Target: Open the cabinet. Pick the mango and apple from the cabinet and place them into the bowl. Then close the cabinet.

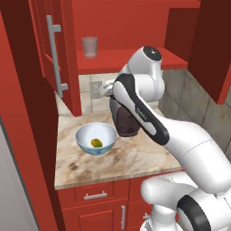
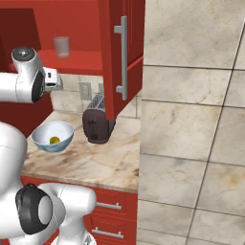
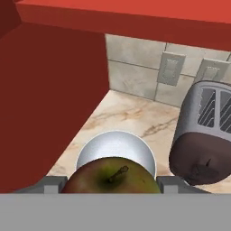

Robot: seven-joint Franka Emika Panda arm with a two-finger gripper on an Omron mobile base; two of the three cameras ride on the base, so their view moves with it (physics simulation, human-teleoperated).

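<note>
In the hand view the yellow-green and reddish apple (image 3: 113, 178) sits between my fingers (image 3: 53, 184), stem up, and the gripper (image 2: 55, 79) is shut on it. It hangs below the cabinet shelf (image 1: 128, 59), above the counter. Directly beneath the apple lies the bowl (image 3: 97, 146), pale blue outside (image 1: 83, 137), also seen at the counter's left (image 2: 42, 139). The yellow-green mango (image 1: 96, 143) rests inside the bowl (image 2: 54, 139). Both cabinet doors stand open: the left door (image 1: 67, 49) and the right door (image 2: 112, 57).
A clear glass cup (image 1: 90, 47) stands on the cabinet shelf. A dark toaster (image 2: 97, 125) sits on the marble counter (image 1: 135, 158) right of the bowl, under the open right door. Wall outlets (image 3: 170, 68) are behind it. Lower red drawers (image 1: 95, 195) run below.
</note>
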